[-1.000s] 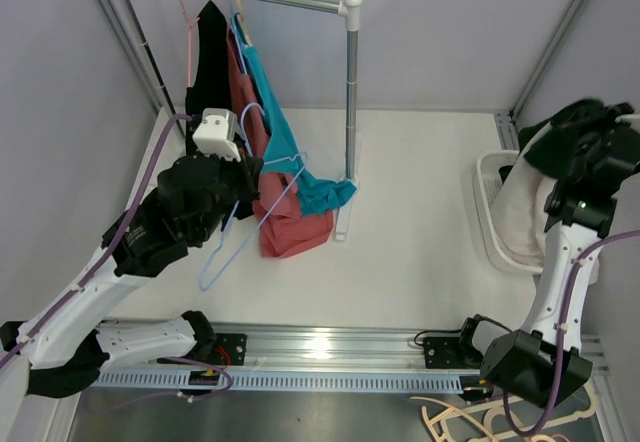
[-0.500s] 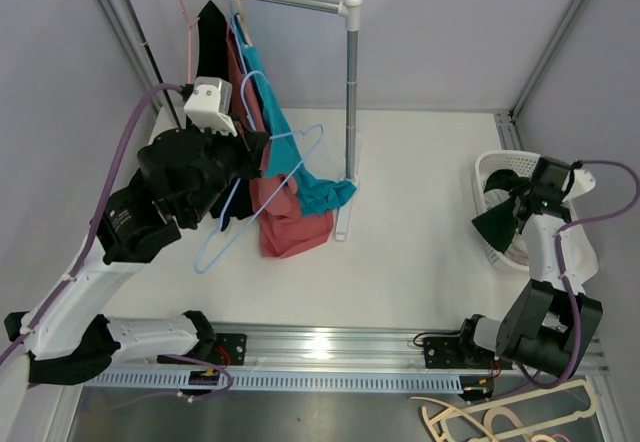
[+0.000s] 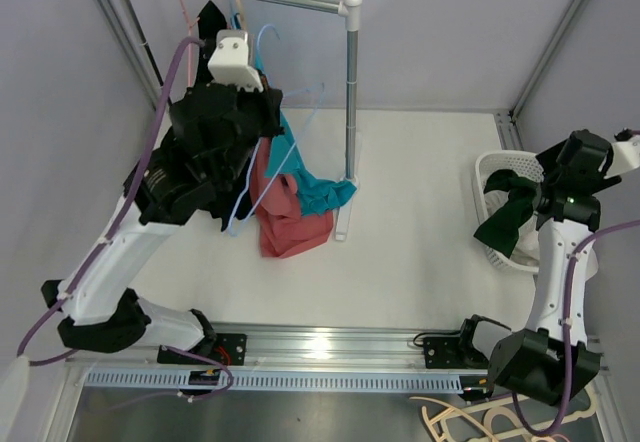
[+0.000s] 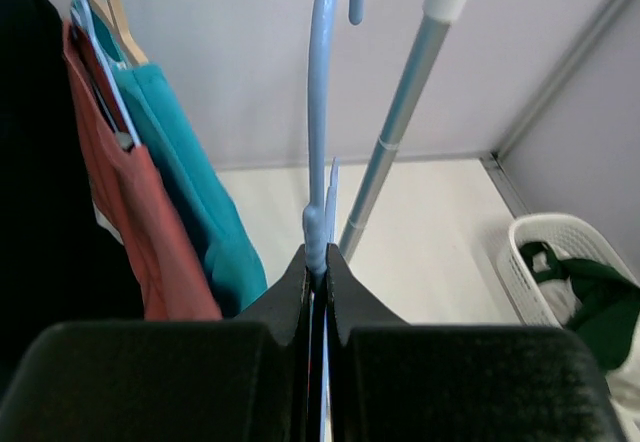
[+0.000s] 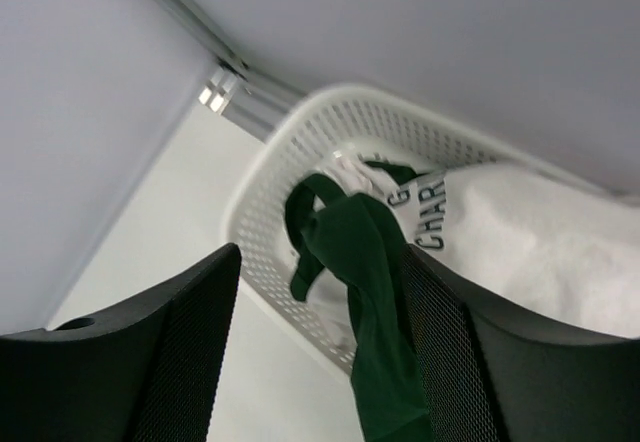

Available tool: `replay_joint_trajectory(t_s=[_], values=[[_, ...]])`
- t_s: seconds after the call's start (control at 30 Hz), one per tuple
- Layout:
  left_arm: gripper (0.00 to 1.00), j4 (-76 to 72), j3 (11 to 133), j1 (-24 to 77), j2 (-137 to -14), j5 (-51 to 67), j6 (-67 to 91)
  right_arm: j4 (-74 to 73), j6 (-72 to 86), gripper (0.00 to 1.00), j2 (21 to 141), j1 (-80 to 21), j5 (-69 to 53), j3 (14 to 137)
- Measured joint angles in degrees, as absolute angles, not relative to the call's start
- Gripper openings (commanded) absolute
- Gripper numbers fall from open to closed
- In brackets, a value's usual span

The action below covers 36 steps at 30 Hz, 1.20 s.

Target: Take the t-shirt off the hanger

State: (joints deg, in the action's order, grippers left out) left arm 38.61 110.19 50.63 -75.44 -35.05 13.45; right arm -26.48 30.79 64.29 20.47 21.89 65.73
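The white surface (image 3: pixel 420 222) lies under both arms. A clothes rack stands on it, its metal rail (image 3: pixel 290 0) crossing just above and beyond the left fingers (image 4: pixel 290 292). Its upright post (image 4: pixel 395 132) is to their right.

The left arm (image 3: pixel 150 232) reaches high towards the rail, and the right arm (image 3: pixel 555 262) leans over the right edge of the surface.

Below and ahead of the right fingers (image 5: pixel 190 342) sits a white mesh basket (image 5: pixel 270 252) with a white printed garment (image 5: pixel 530 242) inside it.

Three garments hang on the rack to the left of the left fingers. The black one (image 4: pixel 40 212) is farthest left, the red one (image 4: pixel 140 232) is next, and the teal one (image 4: pixel 190 192) is closest.

The dark green t-shirt (image 5: pixel 365 262) is off the hanger. It lies in and over the basket, beyond the right fingers. Its upper part is over the basket rim and it drapes down the basket's near side. The right fingers are spread wide apart and released, and neither presses the cloth.

The left fingers are clenched on the stem of a bare light blue hanger (image 4: pixel 320 112). It rises straight up from between their tips, with its hook up by the rail.
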Motion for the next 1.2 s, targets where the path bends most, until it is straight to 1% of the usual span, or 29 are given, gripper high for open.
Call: replay_joint_trajectory(t_s=[0.2, 0.33, 0.4, 0.57, 0.67, 0.97, 1.2], values=[[0.01, 37.0, 122.4, 50.2, -86.6, -41.0, 9.2, -28.9, 28.1, 0.72, 61.6, 20.5, 21.5, 72.5], [0.01, 39.3, 137.6, 48.4, -97.1, -42.9, 7.9, -31.3, 26.5, 0.73, 60.7, 20.3, 18.9, 75.3], [0.01, 39.2, 141.7, 47.6, -100.5, -43.5, 7.2, -32.2, 26.0, 0.73, 58.6, 19.8, 17.0, 75.4], [0.01, 38.2, 141.0, 45.5, -103.1, -44.0, 5.9, -32.8, 25.6, 0.75, 51.7, 19.0, 14.1, 76.3], [0.01, 35.8, 141.0, 44.8, -104.8, -44.9, 4.6, -32.8, 25.4, 0.75, 50.2, 19.0, 13.3, 79.0], [0.01, 24.1, 141.1, 44.7, -110.9, -45.8, -2.2, -32.8, 25.4, 0.76, 50.5, 18.8, 9.1, 80.0], [0.01, 14.6, 141.1, 44.7, -113.4, -48.2, -7.2, -32.8, 25.4, 0.76, 50.3, 18.8, 7.1, 79.9]])
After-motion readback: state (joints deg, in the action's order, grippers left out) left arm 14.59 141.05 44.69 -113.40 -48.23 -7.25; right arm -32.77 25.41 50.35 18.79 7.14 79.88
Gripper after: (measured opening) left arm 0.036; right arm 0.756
